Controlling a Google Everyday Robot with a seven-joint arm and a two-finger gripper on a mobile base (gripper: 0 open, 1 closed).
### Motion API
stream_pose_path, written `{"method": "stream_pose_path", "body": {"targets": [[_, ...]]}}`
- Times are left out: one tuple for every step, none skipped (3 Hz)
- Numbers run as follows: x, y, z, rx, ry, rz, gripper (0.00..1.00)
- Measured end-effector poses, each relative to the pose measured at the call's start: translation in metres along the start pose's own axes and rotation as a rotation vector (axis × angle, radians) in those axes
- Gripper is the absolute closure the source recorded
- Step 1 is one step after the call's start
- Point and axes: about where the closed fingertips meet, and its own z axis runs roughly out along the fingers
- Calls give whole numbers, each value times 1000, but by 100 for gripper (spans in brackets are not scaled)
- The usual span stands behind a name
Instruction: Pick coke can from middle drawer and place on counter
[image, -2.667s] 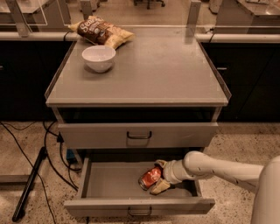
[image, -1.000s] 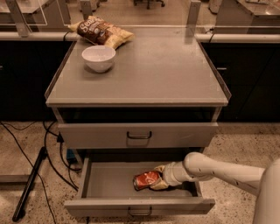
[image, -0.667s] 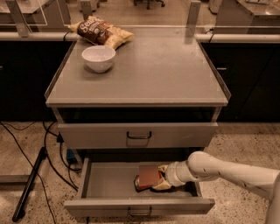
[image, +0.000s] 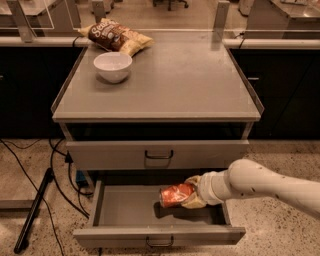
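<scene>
Reaching in from the right on a thick white arm (image: 270, 185) and ending in the pale two-finger gripper (image: 192, 192), over the right part of the wide shallow grey metal middle drawer (image: 125, 212). Clamping the small red-orange coke can (image: 175, 195) at its right end, one cream finger above and one below, pressed snugly against the metal. Holding that can on its side, long axis running left to right, free end pointing toward the drawer's middle. Throwing a dark shadow on the flat drawer floor just beneath; raised clear of that floor. Showing pale lettering on the red side, too blurred to read as a brand. Pulled out toward the camera, with a small dark bar handle (image: 160, 243) on the front panel. Sitting closed directly above, a like grey drawer front (image: 210, 152) carrying its own dark handle. Topping the cabinet, the broad flat grey counter (image: 190, 80) with a thin clear raised rim along its edges. Resting upright on the counter's back-left part, a round white bowl (image: 113, 66). Lying just behind the bowl, near the back-left corner, a brown-and-yellow chip bag (image: 116, 37) printed with white script, not legible beyond a few curling letters. Trailing over the speckled floor (image: 280, 235) at lower left, black cables (image: 55, 170).
</scene>
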Motion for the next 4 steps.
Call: {"method": "stream_pose_path", "body": {"targets": [[-67, -22, -84, 49, 50, -45, 100], [-77, -24, -98, 73, 60, -74, 100], [-78, -24, -100, 73, 57, -70, 100], [-87, -29, -124, 90, 39, -54, 100]]}}
